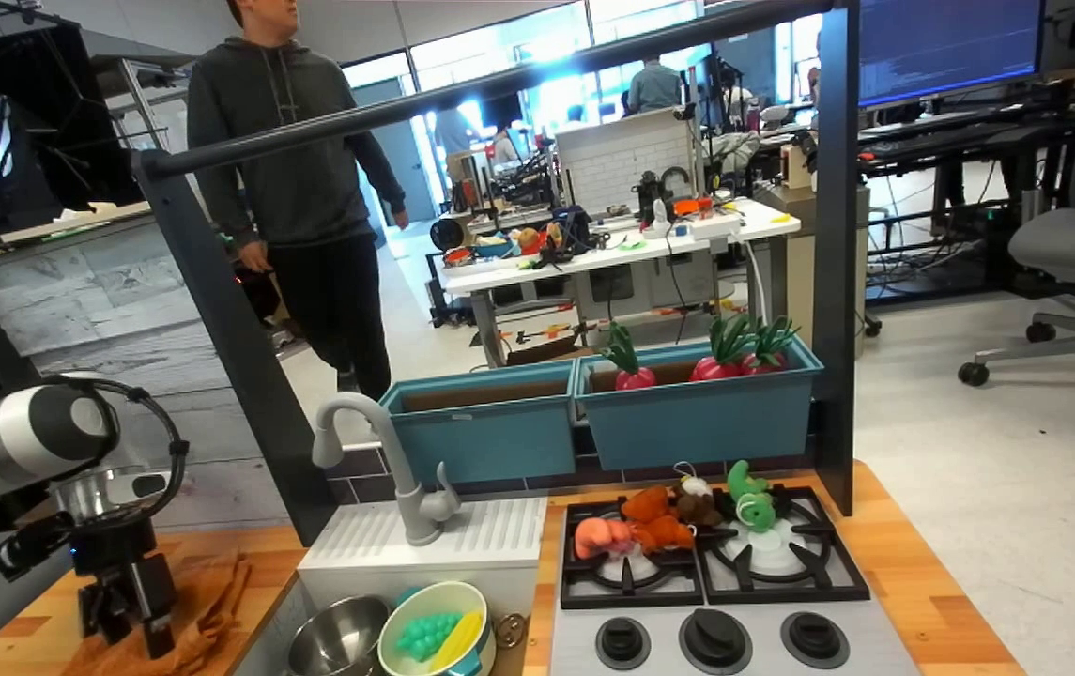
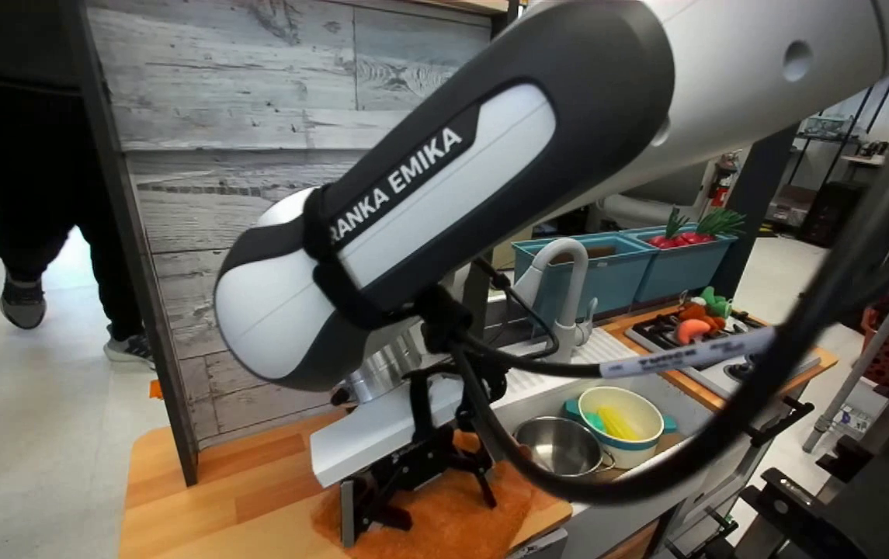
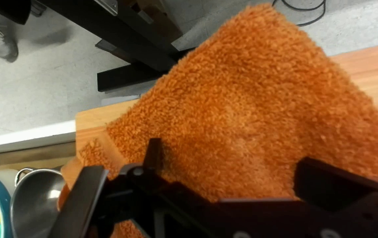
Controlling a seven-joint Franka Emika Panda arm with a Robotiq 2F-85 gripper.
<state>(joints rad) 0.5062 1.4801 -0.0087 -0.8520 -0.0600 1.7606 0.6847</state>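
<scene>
While the white robot arm shows at the far left of an exterior view, its pincer points down over the wooden tabletop, fingers standing wide apart. Beneath it lies the fuzzy orange cloth, partly rumpled, near the tabletop's edge along the sink; in the wrist view one corner of the cloth reaches past the long edge, with the floor showing beyond. Whether the fingertips touch the cloth, I cannot tell. In the sink, a metal bowl sits just beside a teal-and-cream pot, which holds a yellow corn cob and a green cluster. Behind them rises the grey faucet. Farther right, several soft toys, pink, orange, brown and green, lie on the black grates of the stove, whose dark knobs line its front edge. At the back stand two blue planters; from the right-hand one poke red radishes with green leaves.
</scene>
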